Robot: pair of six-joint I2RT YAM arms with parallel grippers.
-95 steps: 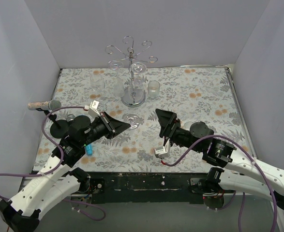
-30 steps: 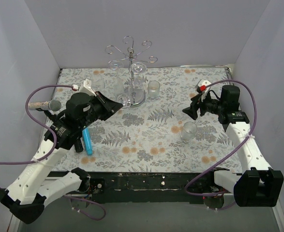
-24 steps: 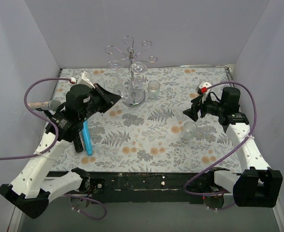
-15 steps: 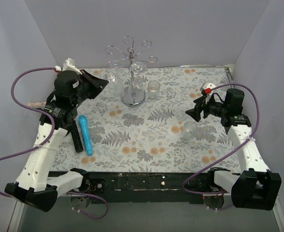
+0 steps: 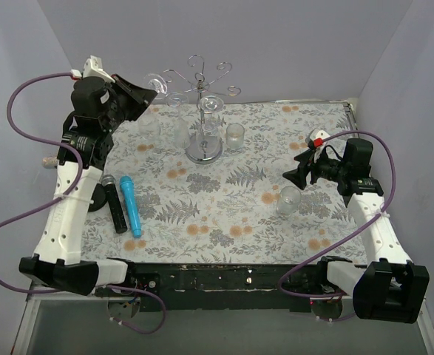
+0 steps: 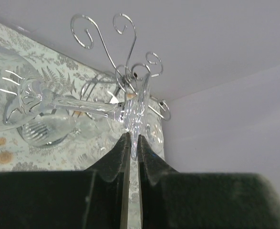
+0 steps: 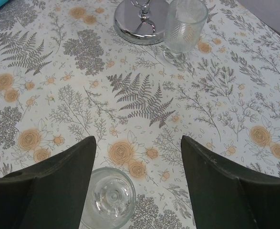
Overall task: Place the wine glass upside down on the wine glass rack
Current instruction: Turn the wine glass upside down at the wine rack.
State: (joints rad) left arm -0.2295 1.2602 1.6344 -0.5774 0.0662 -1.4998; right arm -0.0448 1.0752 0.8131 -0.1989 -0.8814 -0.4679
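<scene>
Currently gripped: left claw (image 6: 132,141) is pinched almost flat on the foot disc of the wine glass (image 6: 77,105); the disc sits edge-on between the fingertips.
Glass axis: the stem hangs down from the jaws, roughly upright. The bowl is off to the left in the wrist view, toward the table, so by my read it is already bowl-down.
Glass position: up in the air, left of the wine glass rack (image 5: 199,85) as the top camera sees it. It is about level with the rack's curled arms, near them but not touching.
Key relation: in the wrist view the rack's curls lie just past the foot, straight ahead of the claw. The left arm is the one on the job.
Next move (my call): keep the bowl hanging down and move the foot toward the rack. Then feed the stem into a free curl on the rack's left side, with the foot riding above the wire.
In the way: a hung glass (image 5: 211,105) is already on the rack, close to the pole. I'd pick a curl away from it.
Under the approach: clear glasses (image 5: 149,126) stand below and left of the rack. A ribbed tumbler (image 7: 185,24) stands just right of the rack's base.
Risk: thin foot, thin wire, and a narrow pinch, so a knock could twist the glass in the jaws.
Right claw (image 7: 138,139): jaws wide, holding nothing. It hovers over a small glass (image 7: 108,200), well in front-right of the rack.
Far clutter: black microphone (image 5: 114,208) and blue microphone (image 5: 131,207) lie front-left of the rack, well apart from it. Neither is a factor.
</scene>
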